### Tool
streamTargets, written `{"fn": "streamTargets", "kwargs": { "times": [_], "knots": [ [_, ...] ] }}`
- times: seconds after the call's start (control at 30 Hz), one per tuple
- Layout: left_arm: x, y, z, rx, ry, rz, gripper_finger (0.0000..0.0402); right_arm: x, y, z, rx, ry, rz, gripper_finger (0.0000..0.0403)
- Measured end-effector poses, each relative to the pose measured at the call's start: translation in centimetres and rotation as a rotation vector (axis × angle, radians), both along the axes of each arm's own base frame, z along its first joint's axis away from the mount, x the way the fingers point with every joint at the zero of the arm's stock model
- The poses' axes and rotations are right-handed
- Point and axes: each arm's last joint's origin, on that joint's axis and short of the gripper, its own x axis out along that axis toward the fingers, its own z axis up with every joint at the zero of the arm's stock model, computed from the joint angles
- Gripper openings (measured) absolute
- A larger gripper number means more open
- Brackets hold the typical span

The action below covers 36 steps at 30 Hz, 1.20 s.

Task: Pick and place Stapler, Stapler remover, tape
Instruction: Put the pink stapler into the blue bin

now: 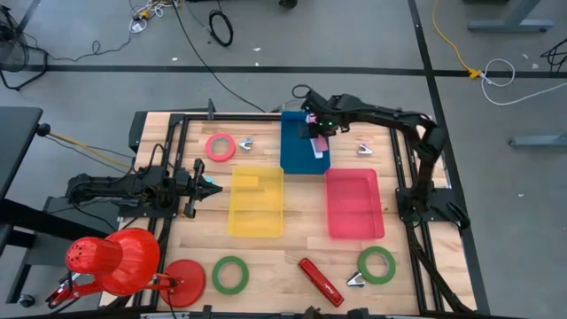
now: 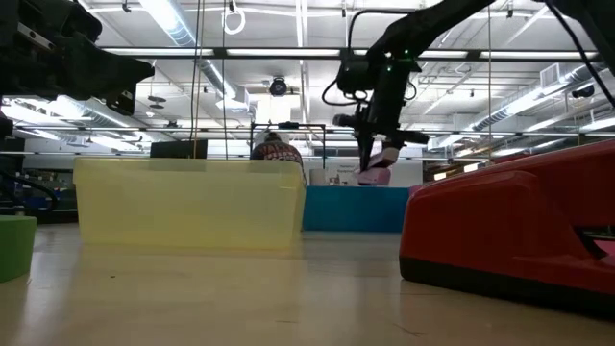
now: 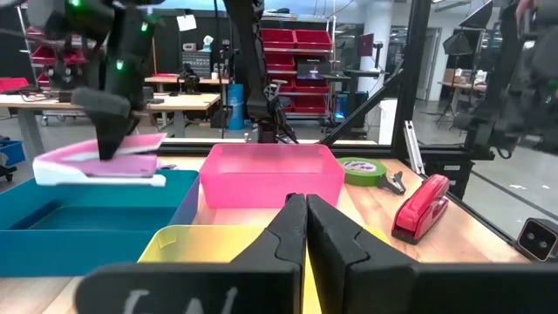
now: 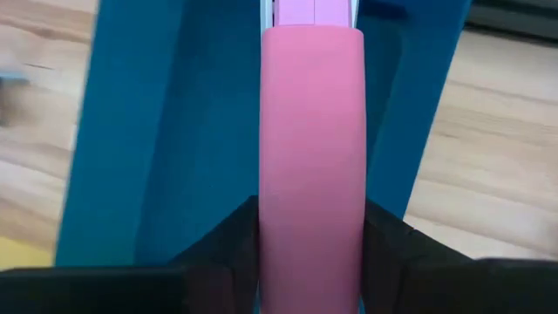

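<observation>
The right gripper [image 1: 315, 131] pinched a pink stapler [image 4: 311, 148] above the blue bin [image 1: 292, 151]. The left gripper [image 1: 211, 187], fingers pressed together, waited beside the yellow bin [image 1: 257, 217].

A robotics lab or workshop, by every sign: bare grey concrete floor [image 1: 80, 89] with taped lines and loose cables [image 1: 221, 27] at the top of the high view, long fluorescent ceiling lights [image 2: 173, 24] across the low view, and red storage bins [image 3: 305, 44] on racks behind workbenches [image 3: 52, 100] in the left wrist view.
</observation>
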Motion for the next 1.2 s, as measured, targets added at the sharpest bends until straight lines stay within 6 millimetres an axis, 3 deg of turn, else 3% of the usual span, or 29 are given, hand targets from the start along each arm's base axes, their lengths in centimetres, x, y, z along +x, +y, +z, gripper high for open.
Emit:
{"fn": "streamTargets", "kwargs": {
  "times": [0.43,0.8,1.2],
  "knots": [
    [0.0,0.0,0.0,0.000,0.001,0.000,0.0016,1.1,-0.6,-4.4,0.080,0.090,0.012,0.0140],
    [0.0,0.0,0.0,0.000,0.000,0.000,0.0016,0.8,-0.7,-4.5,0.091,0.114,0.014,0.0149],
    [0.0,0.0,0.0,0.000,0.000,0.000,0.0016,0.8,-0.6,-4.4,0.097,0.120,0.003,0.0233]
  ]
}}
